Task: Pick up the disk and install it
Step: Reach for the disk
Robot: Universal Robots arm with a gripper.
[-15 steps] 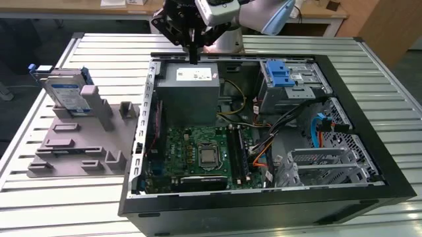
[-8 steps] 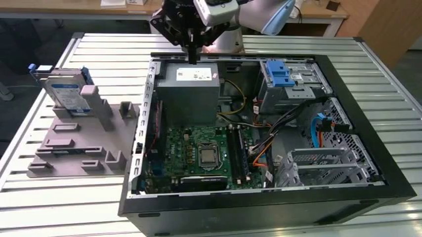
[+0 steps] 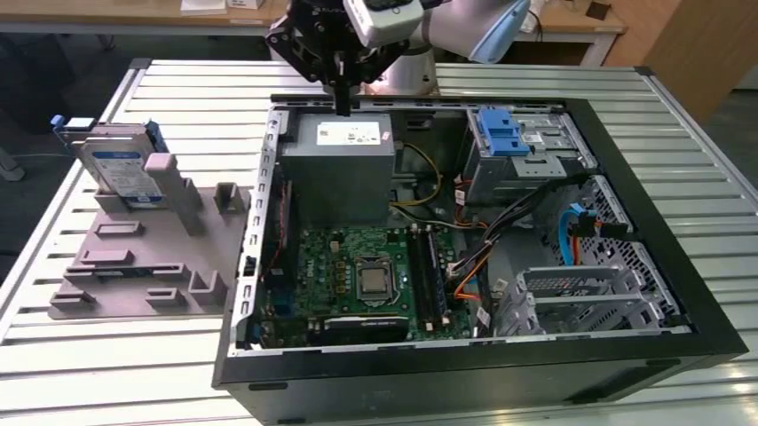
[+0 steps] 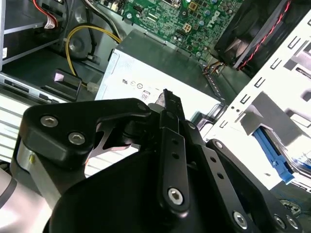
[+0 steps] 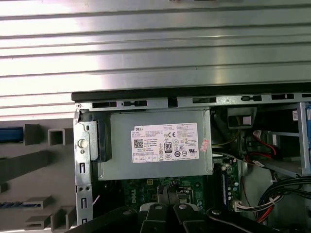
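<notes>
The disk [image 3: 119,169] stands on edge in a grey holder [image 3: 130,257] at the exterior view's left, outside the computer case. Its blue-and-white label faces forward and a blue rail runs along its edge. My gripper [image 3: 343,105] hangs over the far edge of the open case, just above the grey power supply box [image 3: 343,164], well to the right of the disk. Its black fingers [image 4: 167,104] are pressed together with nothing between them. In the first wrist view the fingertips [image 5: 165,194] point over the motherboard below the power supply box [image 5: 155,145].
The open black computer case [image 3: 474,355] lies on a slatted metal table [image 3: 106,373]. Inside it are a green motherboard [image 3: 367,275], a drive cage with a blue latch [image 3: 503,133], and loose cables [image 3: 569,231]. The holder has several upright grey posts.
</notes>
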